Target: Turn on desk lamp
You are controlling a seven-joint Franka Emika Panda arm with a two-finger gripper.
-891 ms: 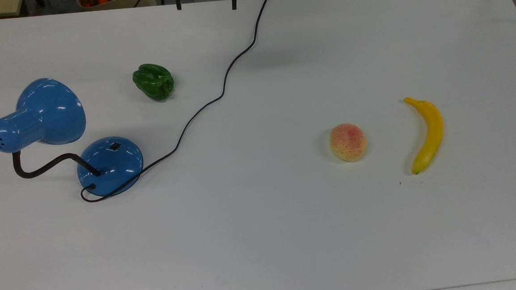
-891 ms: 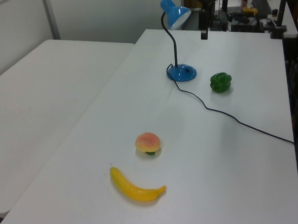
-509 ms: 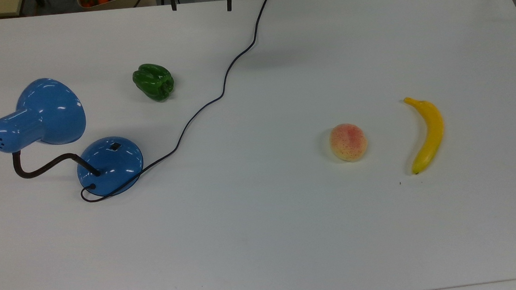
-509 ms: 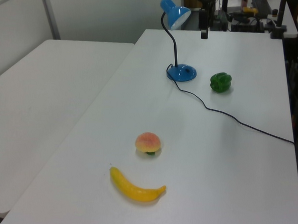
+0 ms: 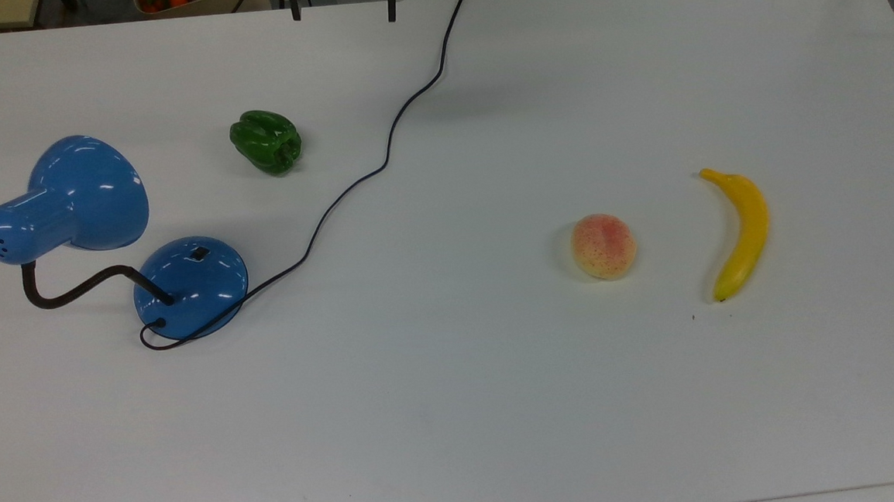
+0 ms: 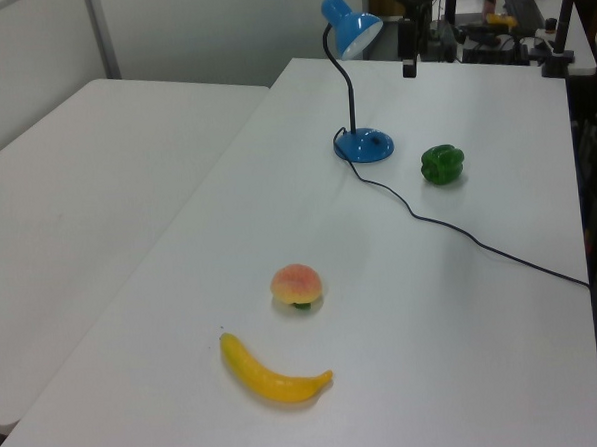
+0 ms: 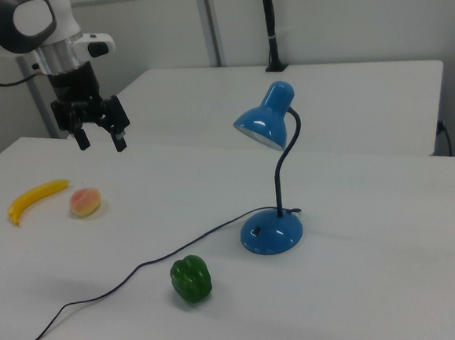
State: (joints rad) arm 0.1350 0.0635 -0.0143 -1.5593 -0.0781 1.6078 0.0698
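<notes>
Right view: unlabelled desk lamp [image 7: 268,175], spread gripper [image 7: 101,140].

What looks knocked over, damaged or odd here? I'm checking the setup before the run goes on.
Nothing stands out. The desk lamp stands upright, unlit, its cord trailing loosely across the table. The pepper, peach and banana lie apart, intact. The gripper hangs open above the table.

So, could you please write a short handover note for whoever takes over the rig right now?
Gripper: open, empty, in the air over the table edge, well away from the lamp.
Desk lamp: upright on the table, its switch on top of the domed base, untouched. Its cord trails off the table edge.
Green pepper, peach and banana lie apart from it.
Done: nothing visible yet.
Left: reach the base and press the switch.
</notes>
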